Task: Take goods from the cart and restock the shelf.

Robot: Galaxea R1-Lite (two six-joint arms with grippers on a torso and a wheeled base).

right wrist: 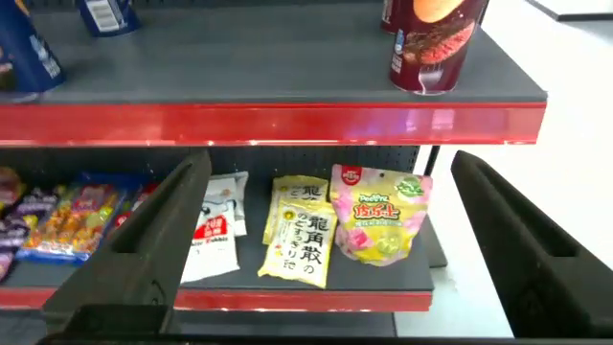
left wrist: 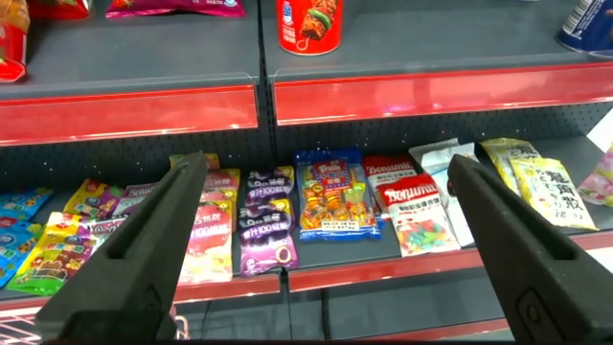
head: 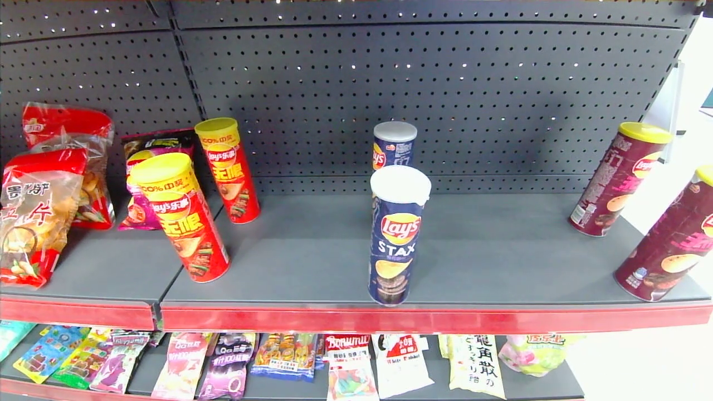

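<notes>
On the grey shelf (head: 501,250), a blue chip can (head: 394,239) stands at the front edge with a second blue can (head: 394,146) behind it. Two red cans (head: 181,217) (head: 228,170) stand to the left, and two maroon cans (head: 618,178) (head: 668,239) to the right. My left gripper (left wrist: 326,163) is open and holds nothing; it hangs in front of the lower shelf, below the front red can (left wrist: 308,24). Open and holding nothing too, my right gripper (right wrist: 332,158) is lower than the front maroon can (right wrist: 431,43).
Snack bags (head: 50,195) fill the shelf's left end. The lower shelf holds a row of flat candy and snack packets (left wrist: 330,192) (right wrist: 378,216). A red price rail (head: 423,320) runs along the shelf front. Bare shelf lies between the blue and maroon cans.
</notes>
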